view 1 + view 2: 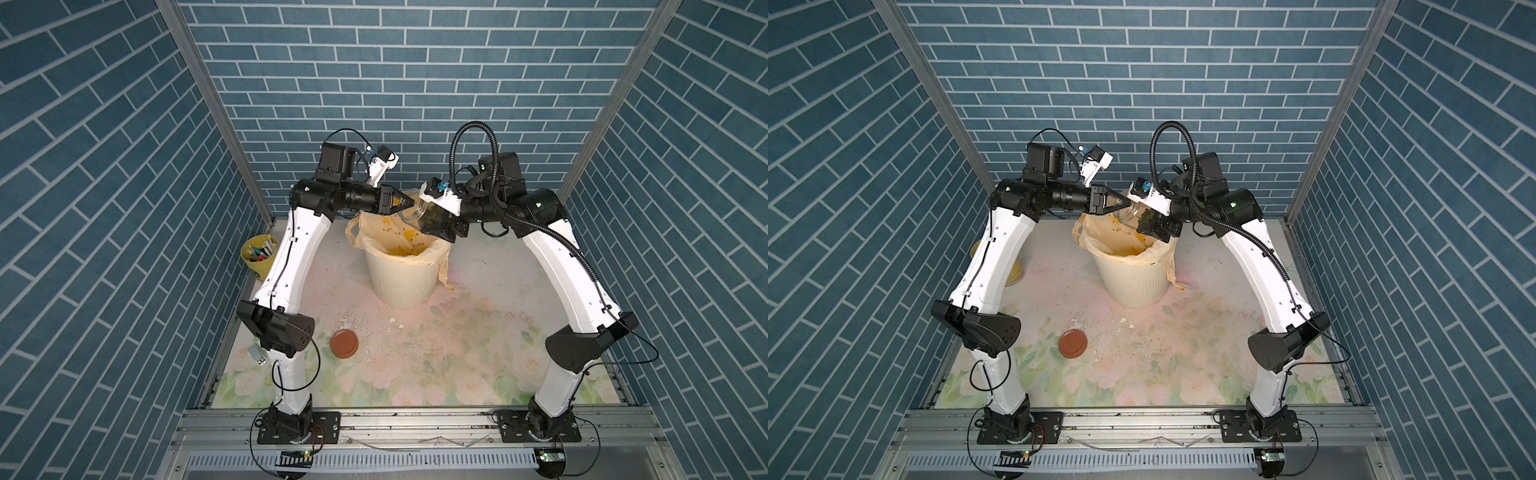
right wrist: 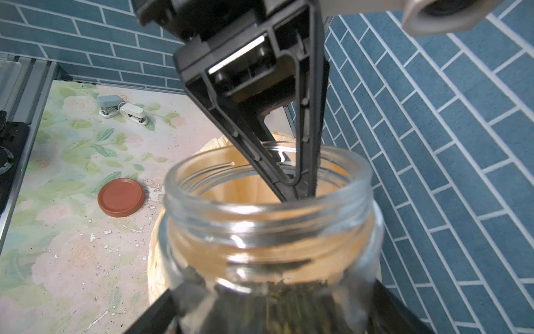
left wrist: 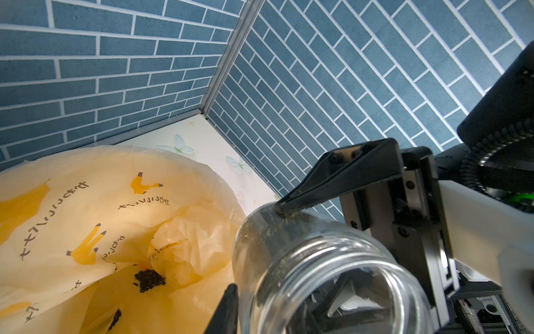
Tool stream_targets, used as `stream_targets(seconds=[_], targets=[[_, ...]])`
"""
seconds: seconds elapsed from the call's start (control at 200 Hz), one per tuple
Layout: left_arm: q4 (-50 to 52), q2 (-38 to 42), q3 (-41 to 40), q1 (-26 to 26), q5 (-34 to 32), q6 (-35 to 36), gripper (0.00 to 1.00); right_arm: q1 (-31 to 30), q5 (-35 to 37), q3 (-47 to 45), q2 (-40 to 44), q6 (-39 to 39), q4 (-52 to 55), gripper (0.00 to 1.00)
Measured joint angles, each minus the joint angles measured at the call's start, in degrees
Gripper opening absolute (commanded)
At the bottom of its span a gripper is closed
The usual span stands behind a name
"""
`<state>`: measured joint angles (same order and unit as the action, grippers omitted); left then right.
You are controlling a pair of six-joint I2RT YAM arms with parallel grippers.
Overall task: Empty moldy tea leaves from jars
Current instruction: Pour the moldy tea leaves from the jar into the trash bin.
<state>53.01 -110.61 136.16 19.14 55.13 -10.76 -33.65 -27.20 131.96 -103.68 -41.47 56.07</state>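
My right gripper (image 1: 436, 226) clamps the jar (image 1: 417, 214), tilted over the bin (image 1: 401, 282) at frame centre, tea leaves (image 1: 432, 218) clinging at its base. My left gripper (image 2: 300, 188), fingers nearly together, pokes into the jar's mouth. The lid (image 1: 344, 344) lies on the worktop (image 1: 478, 332), lower left.

A lab test cell: printed brick walls (image 1: 415, 83), aluminium frame (image 1: 415, 419), floral table (image 1: 415, 365)

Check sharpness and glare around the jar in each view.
Right wrist view: jar rim soft, out of focus, with a white glare spot; lid sharper. Left wrist view: jar mouth slightly blurred; bag sharp. Top views: even lighting, no glare.
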Motion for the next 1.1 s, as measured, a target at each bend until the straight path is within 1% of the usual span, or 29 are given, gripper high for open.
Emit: stream_targets(seconds=[0.04, 0.175, 0.3, 0.345, 0.56, 0.89, 0.965, 1.045, 1.1], targets=[[-0.11, 0.0, -0.02, 0.0, 0.02, -0.04, 0.28, 0.0, 0.02, 0.0, -0.02, 0.02, -0.02, 0.0], [-0.2, -0.09, -0.17, 0.02, -0.48, -0.31, 0.2, -0.09, 0.04, 0.46, -0.13, -0.13, 0.11, 0.0], [-0.22, -0.83, -0.55, 0.07, -1.73, 1.05, 0.05, -0.13, -0.63, 1.81, -0.28, 0.87, -0.57, 0.0], [-1.05, -1.53, -0.83, 0.24, -1.07, 1.11, 0.0, -0.33, -0.44, 2.67, -0.31, 1.09, -0.72, 0.0], [-3.74, -2.01, -2.01, 0.2, -0.44, -0.85, 0.0, -0.42, 0.37, 3.34, -1.11, 1.99, -0.9, 0.0], [-12.0, -1.22, -6.82, -0.24, 1.92, -5.53, 0.0, 0.02, 0.83, 3.34, -1.44, 2.45, -2.16, 0.0], [-15.32, -0.17, -9.25, -0.66, 2.86, -7.91, 0.0, 0.48, -0.7, 3.32, -1.44, 3.21, -3.17, 0.12], [-18.67, 1.16, -11.85, -1.09, 3.89, -10.86, 0.0, 1.51, -4.22, 2.47, -1.18, 3.72, -5.18, 0.3], [-19.8, 1.81, -12.83, -1.29, 4.35, -12.2, 0.0, 2.14, -6.64, 1.14, -0.68, 4.17, -7.06, 0.4]])
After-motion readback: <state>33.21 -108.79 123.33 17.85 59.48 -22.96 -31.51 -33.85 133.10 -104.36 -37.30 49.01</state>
